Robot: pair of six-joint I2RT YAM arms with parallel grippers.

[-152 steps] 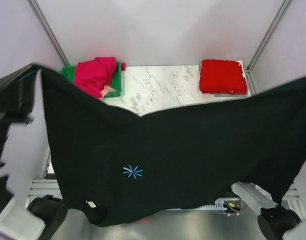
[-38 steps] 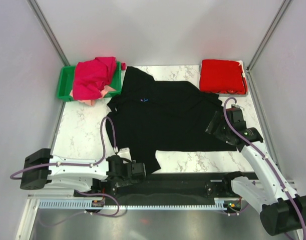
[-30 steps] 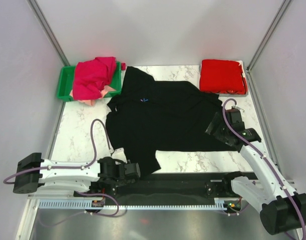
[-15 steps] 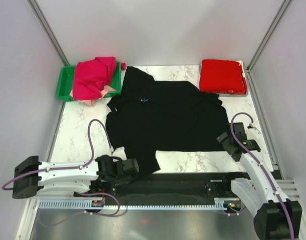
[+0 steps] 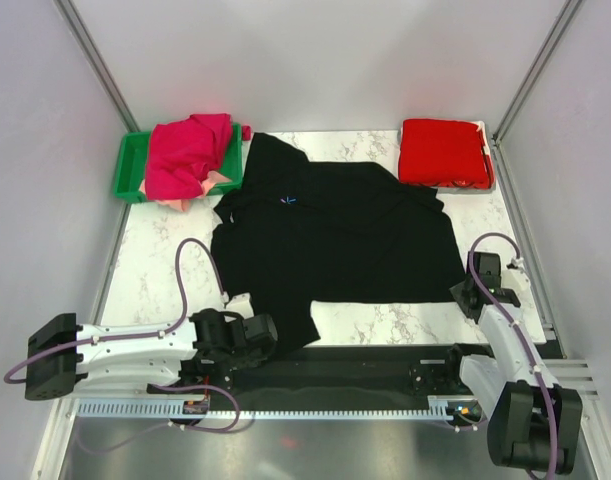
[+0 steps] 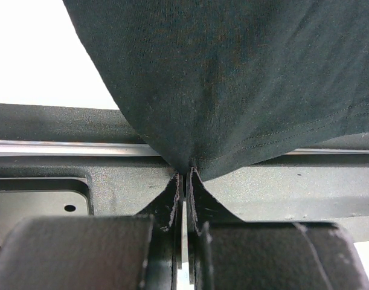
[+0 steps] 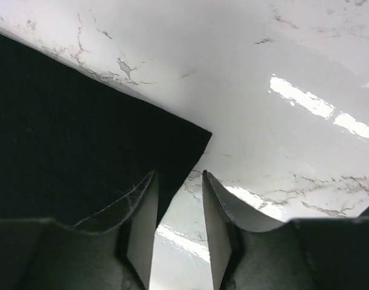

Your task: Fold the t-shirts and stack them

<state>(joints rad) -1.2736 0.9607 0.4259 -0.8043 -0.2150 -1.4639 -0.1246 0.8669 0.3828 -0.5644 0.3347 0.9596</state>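
Observation:
The large black t-shirt [image 5: 330, 240] lies spread flat across the marble table, its light-blue starburst logo [image 5: 287, 200] near the far left. My left gripper [image 5: 266, 331] is shut on the shirt's near-left hem, which shows as bunched cloth [image 6: 232, 90] above the closed fingers [image 6: 172, 199]. My right gripper [image 5: 466, 293] is open and empty, just off the shirt's near-right corner [image 7: 172, 142], which lies flat beside the fingers [image 7: 217, 211]. The folded red t-shirt [image 5: 444, 152] sits at the far right. The magenta t-shirt [image 5: 188, 152] and a peach one [image 5: 217, 179] are heaped in the bin.
A green plastic bin [image 5: 130, 165] stands at the far left corner. Grey walls and metal posts close in the table on three sides. A black rail [image 5: 335, 365] runs along the near edge between the arm bases.
The black shirt, held up in the air earlier, now lies flat. My right gripper has let go of it and drawn back toward the near right. My left gripper keeps its hold.

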